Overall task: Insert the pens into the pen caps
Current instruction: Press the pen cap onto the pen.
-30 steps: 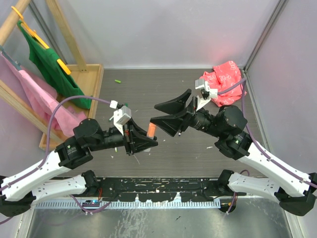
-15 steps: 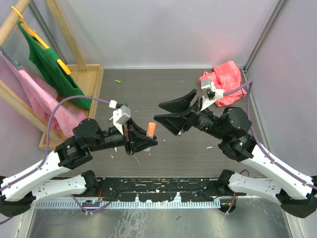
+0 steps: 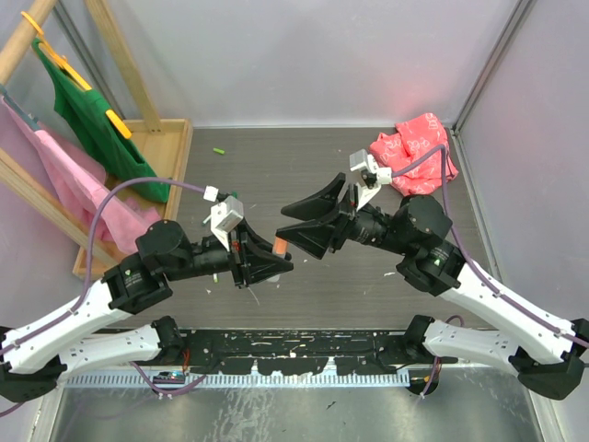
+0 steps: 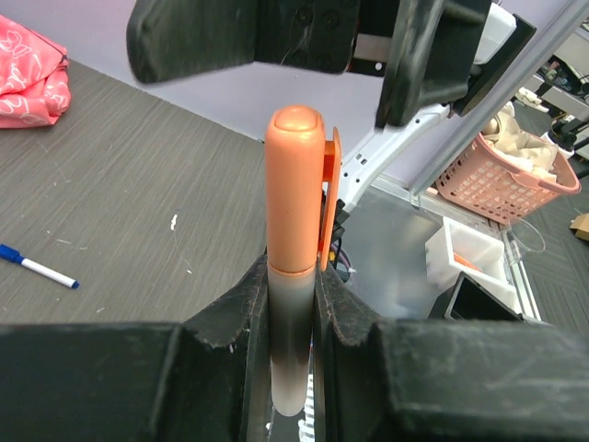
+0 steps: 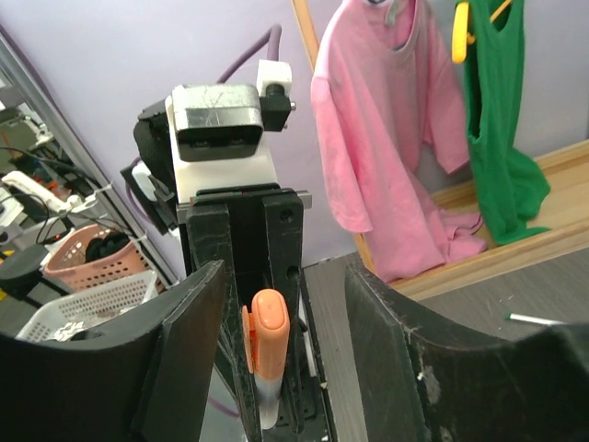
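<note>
Within black left gripper [image 4: 291,287], glossy orange-capped pen [image 4: 294,184]

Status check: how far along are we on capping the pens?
Done: the orange cap looks seated on the grey pen. In hand: the left gripper is shut on that pen, and the right gripper stands open facing the cap, not touching it. Left: a blue pen and a green-tipped pen lie on the table; whether they are capped is too small to tell.
</note>
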Action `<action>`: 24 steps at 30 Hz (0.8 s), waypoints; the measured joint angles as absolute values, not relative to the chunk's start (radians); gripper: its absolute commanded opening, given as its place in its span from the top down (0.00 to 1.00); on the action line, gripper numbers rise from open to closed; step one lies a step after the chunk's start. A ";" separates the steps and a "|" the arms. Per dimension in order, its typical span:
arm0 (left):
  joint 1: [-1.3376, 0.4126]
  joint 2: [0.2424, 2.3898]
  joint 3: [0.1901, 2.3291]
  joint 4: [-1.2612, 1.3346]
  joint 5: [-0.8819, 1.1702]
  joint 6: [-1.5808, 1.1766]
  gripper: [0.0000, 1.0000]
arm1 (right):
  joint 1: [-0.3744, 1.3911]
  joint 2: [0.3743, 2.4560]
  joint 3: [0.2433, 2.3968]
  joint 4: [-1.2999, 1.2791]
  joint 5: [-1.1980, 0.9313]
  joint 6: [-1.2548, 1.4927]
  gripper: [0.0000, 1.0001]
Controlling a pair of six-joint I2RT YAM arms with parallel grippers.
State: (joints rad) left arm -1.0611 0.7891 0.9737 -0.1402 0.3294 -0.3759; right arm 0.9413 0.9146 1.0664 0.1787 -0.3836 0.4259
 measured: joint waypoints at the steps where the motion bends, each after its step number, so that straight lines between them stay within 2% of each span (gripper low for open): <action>1: -1.061 0.790 0.974 -0.139 0.330 -0.376 1.00 | 0.941 0.921 1.066 0.173 -0.392 0.428 0.42; 24: -1.061 0.808 0.974 -0.130 0.338 -0.377 1.00 | 0.941 0.929 1.061 0.164 -0.448 0.468 0.54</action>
State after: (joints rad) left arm -1.0611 0.8082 0.9737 -0.1295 0.3378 -0.3767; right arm 0.9413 0.9295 1.0615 0.1638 -0.4477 0.4679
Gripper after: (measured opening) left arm 0.196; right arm 0.469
